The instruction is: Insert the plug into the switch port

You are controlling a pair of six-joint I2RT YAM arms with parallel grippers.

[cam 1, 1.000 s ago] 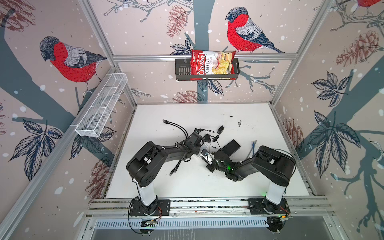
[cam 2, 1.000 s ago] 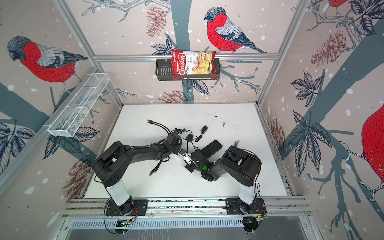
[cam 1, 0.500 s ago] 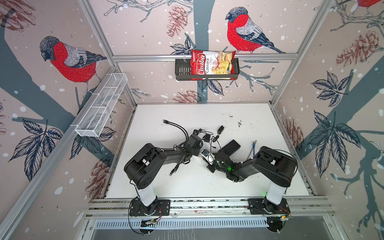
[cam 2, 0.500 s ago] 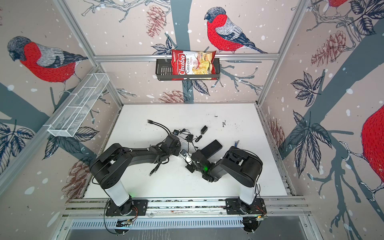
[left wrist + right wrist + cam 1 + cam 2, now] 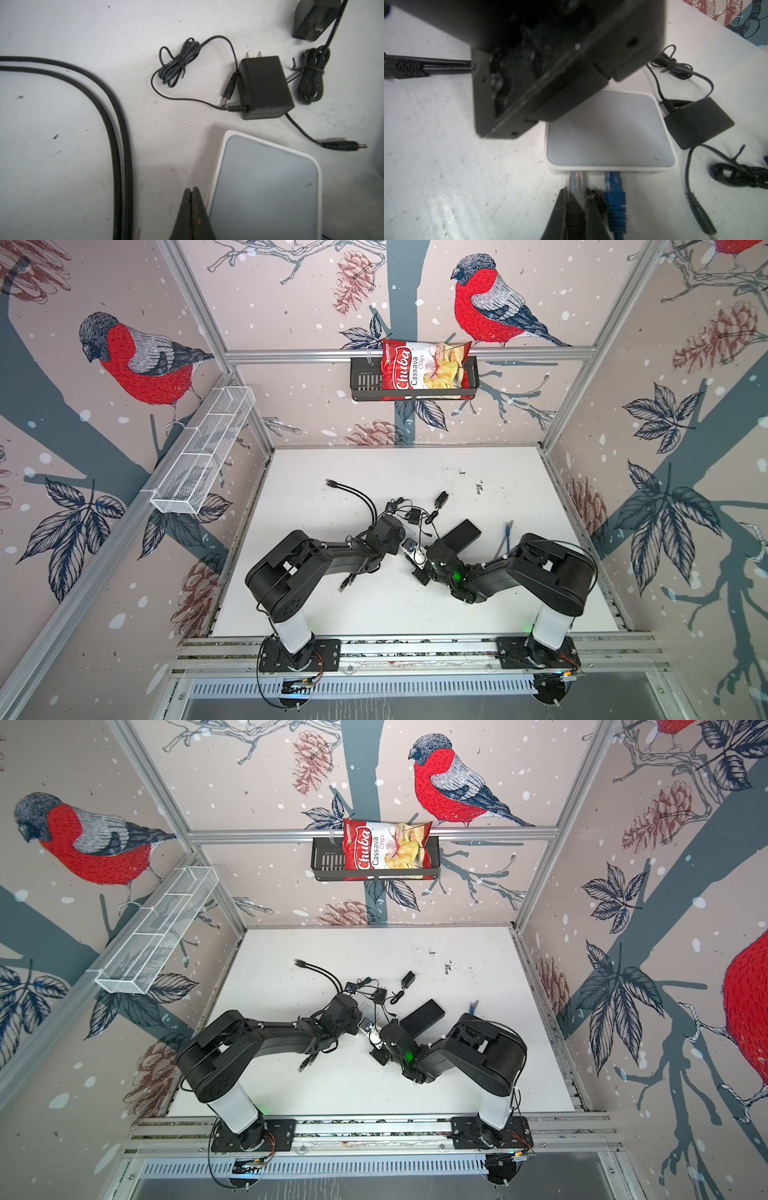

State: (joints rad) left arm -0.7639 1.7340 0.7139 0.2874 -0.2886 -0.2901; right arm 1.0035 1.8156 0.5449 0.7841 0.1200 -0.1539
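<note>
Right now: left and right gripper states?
Left gripper: closed, empty, beside the white switch.
Right gripper: closed on the clear plug at the switch's port.

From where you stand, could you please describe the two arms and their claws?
The left arm and right arm are black boxy shells on white cylindrical columns, trailing thin black cables; the right arm shows a green light. The left claw and right claw have dark tapered fingers.

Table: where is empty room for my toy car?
Bare: the back strip between the black cables and the back wall; the front patch between left arm, right arm and metal rail. Crowded: the middle, around the white switch, adapters and black box.
</note>
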